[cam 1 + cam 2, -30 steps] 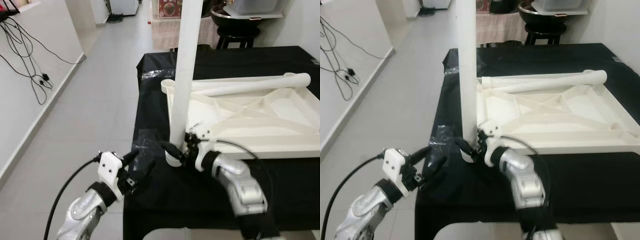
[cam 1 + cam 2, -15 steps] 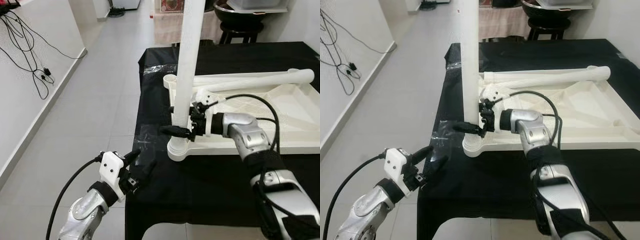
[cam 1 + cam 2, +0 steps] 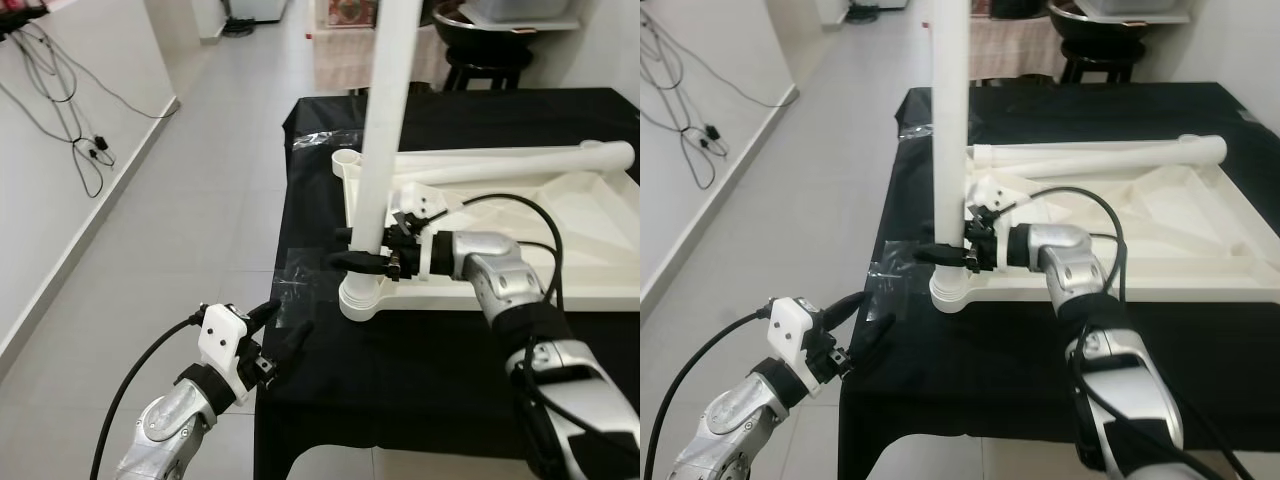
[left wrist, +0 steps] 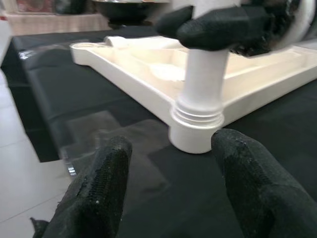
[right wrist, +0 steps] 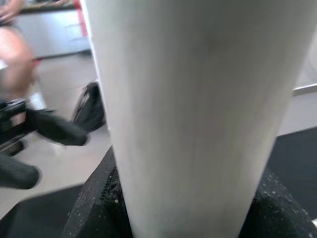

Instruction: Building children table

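A white children's table top (image 3: 1240, 290) lies upside down on the black-covered table. One white leg (image 3: 385, 130) stands upright in its near-left corner socket (image 3: 360, 300). My right gripper (image 3: 362, 262) is shut on this leg just above the socket, one finger on each side, and the leg (image 5: 198, 99) fills the space between its fingers (image 5: 94, 208). A second white leg (image 3: 520, 163) lies along the top's far side. My left gripper (image 3: 288, 318) hangs open at the table's near-left corner, a short way from the socket (image 4: 198, 134), with nothing in it.
The black cloth (image 3: 450, 380) ends at the table's left edge, with tiled floor (image 3: 180, 200) beyond. A patch of clear tape (image 3: 300, 265) lies on the cloth near the socket. Cables (image 3: 70, 120) hang on the left wall. A dark stool (image 3: 480, 60) stands behind the table.
My right gripper has risen from the socket's base to the leg just above it, the arm now reaching in from the right. The left gripper has stayed in place. The camera has shifted slightly.
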`<state>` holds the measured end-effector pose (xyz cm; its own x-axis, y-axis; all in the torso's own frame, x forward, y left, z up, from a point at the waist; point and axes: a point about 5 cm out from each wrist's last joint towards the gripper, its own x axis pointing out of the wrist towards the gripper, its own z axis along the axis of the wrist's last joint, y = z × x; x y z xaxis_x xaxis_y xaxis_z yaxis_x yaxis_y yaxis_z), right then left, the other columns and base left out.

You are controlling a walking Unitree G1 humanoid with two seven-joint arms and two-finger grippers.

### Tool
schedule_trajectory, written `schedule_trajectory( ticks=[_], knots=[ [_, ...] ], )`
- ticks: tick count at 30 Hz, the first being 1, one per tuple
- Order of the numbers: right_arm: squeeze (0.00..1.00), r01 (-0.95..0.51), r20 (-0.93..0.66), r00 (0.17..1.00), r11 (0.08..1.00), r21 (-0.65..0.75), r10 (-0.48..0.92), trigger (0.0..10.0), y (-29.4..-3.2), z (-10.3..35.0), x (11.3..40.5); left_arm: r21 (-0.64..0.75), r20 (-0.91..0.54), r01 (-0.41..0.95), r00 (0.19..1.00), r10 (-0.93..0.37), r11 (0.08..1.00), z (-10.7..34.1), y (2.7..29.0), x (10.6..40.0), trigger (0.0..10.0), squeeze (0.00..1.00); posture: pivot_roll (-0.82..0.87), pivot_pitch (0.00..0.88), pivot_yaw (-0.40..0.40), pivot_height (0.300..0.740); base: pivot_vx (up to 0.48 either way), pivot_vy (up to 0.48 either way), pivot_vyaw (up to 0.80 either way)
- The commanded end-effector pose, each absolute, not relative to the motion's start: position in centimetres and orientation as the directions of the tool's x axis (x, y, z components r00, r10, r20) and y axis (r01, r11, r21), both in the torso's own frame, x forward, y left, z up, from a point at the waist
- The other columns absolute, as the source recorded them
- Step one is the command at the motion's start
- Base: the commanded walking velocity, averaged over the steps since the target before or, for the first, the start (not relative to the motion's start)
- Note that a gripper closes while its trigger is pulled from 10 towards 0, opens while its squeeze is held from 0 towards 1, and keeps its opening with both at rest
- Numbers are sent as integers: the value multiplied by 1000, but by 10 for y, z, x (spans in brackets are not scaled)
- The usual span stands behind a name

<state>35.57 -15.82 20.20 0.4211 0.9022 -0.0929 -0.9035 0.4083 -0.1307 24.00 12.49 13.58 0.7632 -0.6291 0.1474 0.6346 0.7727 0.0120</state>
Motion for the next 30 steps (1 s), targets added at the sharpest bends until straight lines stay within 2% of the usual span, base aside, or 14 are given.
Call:
schedule_trajectory(
  ticks=[1,4,5,6,7,9,13,16,20,21,22,23,26,30],
  knots=[
    [0,-797,-110,604,596,-102,789,0,-178,183,349,14,139,636,763,-632,771,135,127,239,10000,0,-88,141,39,740,0,0,0],
    [0,-744,-102,668,661,-100,737,0,-180,177,346,14,138,636,763,-631,772,135,128,239,10000,0,-88,142,38,740,0,0,0],
    [0,-561,-55,826,828,14,560,0,-160,155,335,16,138,635,764,-630,773,136,130,240,10000,0,-102,147,48,740,0,0,0],
    [0,-561,-55,826,828,14,560,0,-160,155,335,16,138,635,764,-630,773,136,130,240,10000,0,-102,147,48,740,0,0,0],
    [0,-477,-88,878,873,-102,470,0,-141,142,319,18,137,634,765,-630,773,136,131,241,10000,0,-100,146,50,740,0,0,0],
    [0,-410,-56,912,907,-96,406,0,-130,140,311,17,136,631,767,-627,775,135,133,242,10000,0,-129,137,70,740,0,0,0],
    [0,-438,-74,897,898,-33,435,0,-132,135,318,16,136,637,763,-632,771,135,132,243,10000,0,-97,139,41,740,0,0,0],
    [0,-475,-98,879,874,-106,466,0,-127,137,316,17,146,625,771,-620,781,136,131,245,10000,0,-110,137,41,740,0,0,0],
    [0,-461,-104,886,882,-95,452,0,-128,139,313,18,153,610,781,-605,792,137,131,245,10000,0,-107,133,36,740,0,0,0],
    [0,-449,-98,891,892,-52,443,10000,-129,141,314,18,154,608,783,-603,794,137,131,245,10000,0,-103,135,34,740,0,0,0],
    [0,-449,-98,891,892,-52,443,10000,-129,141,314,18,154,608,783,-603,794,137,131,245,10000,0,-103,135,34,740,0,0,0],
    [1000,-470,-91,880,882,-17,467,10000,-128,145,313,18,154,609,782,-604,793,137,130,245,10000,0,-104,133,34,740,0,0,0],
    [1000,-520,-70,852,854,5,519,10000,-124,151,314,17,154,613,779,-608,790,137,129,245,10000,0,-99,132,32,740,0,0,0],
    [1000,-735,-7,677,676,-59,736,10000,-114,178,326,16,154,621,773,-616,783,137,127,245,10000,0,-97,132,29,740,0,0,0]
  ],
)
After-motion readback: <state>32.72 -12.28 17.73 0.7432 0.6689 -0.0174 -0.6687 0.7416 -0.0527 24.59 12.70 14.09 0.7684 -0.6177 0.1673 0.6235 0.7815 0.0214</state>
